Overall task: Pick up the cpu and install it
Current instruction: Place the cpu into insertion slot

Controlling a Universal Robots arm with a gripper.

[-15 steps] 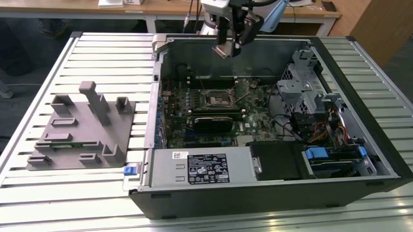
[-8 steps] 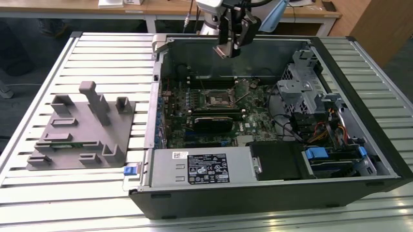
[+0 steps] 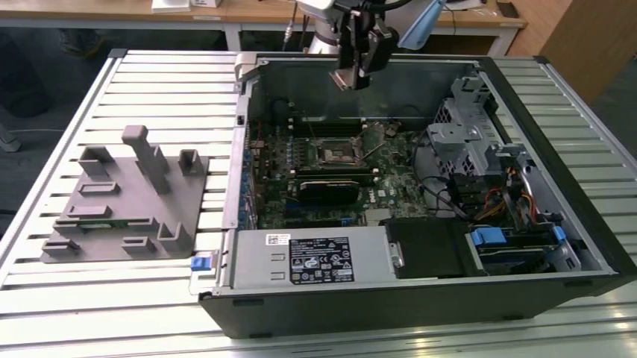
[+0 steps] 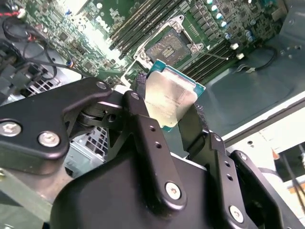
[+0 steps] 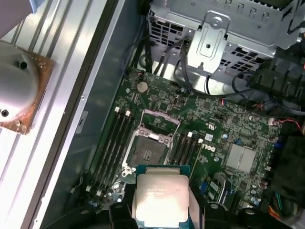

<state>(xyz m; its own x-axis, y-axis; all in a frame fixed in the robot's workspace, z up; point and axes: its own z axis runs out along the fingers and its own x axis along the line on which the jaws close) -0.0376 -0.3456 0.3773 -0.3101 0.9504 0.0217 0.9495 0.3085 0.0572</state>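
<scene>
Your gripper (image 3: 350, 77) is clenched on the cpu (image 5: 159, 196) by two opposite edges, silvery top facing the wrist, holding it well above the empty socket (image 5: 151, 150) and clear of it, with that socket showing just past the chip's far edge.

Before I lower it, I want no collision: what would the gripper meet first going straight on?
Probably the dark metal-framed socket on the green motherboard; the silvery square cpu in the gripper would touch first. Depth is unclear.
</scene>
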